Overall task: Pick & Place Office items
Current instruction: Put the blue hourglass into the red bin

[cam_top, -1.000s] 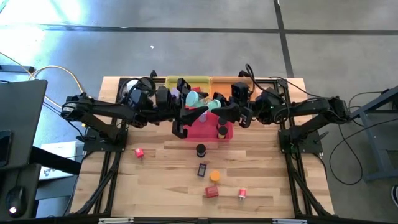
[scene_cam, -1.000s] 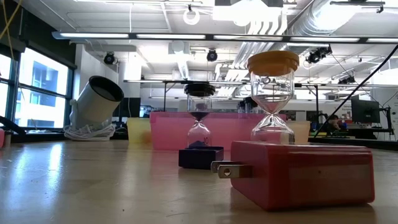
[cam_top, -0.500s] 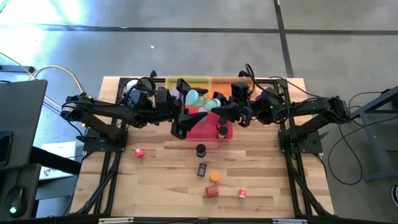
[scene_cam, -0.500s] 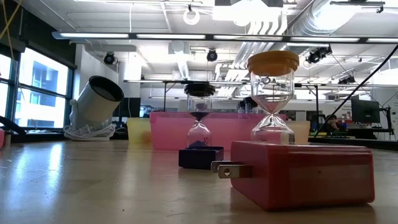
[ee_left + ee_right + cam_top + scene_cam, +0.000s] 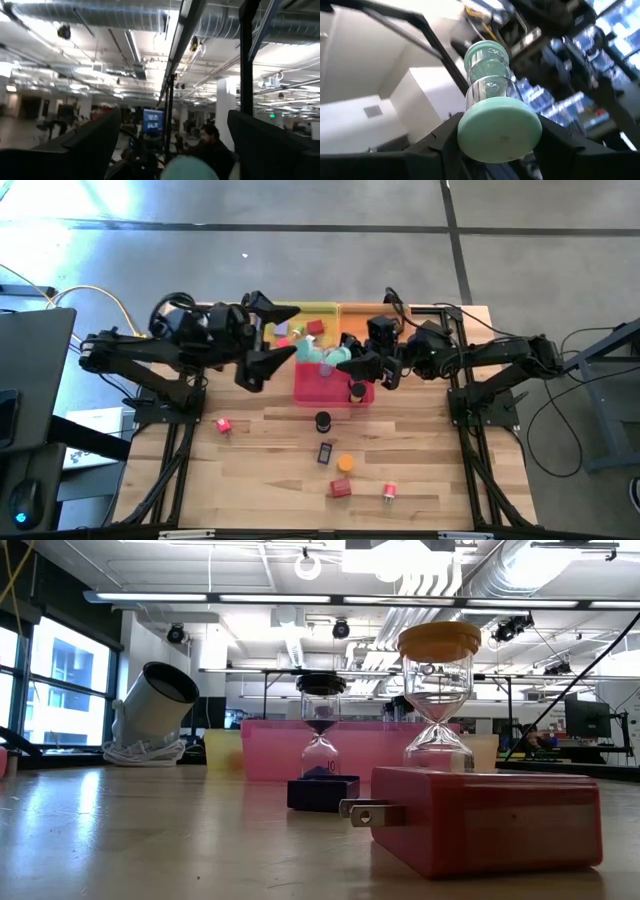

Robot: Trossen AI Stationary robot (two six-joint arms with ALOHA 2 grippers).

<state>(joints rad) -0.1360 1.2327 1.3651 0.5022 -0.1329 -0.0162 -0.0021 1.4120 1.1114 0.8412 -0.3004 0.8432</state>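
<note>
Over the pink tray [image 5: 322,385] near the tabletop's far edge, the right gripper [image 5: 349,358] alone grips the teal hourglass [image 5: 328,358]; the left gripper [image 5: 272,335] has let go, jaws wide, pulled back leftward.

Both arms are black and jointed, with black cables; each hand [image 5: 268,335] has two dark, angular fingers.

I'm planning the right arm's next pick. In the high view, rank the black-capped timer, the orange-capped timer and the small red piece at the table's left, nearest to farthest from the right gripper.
Measured from the right gripper, over the pink tray:
1. Black-capped timer, just in front of the tray.
2. Orange-capped timer, farther toward the table's front.
3. Small red piece, far over on the left.
</note>
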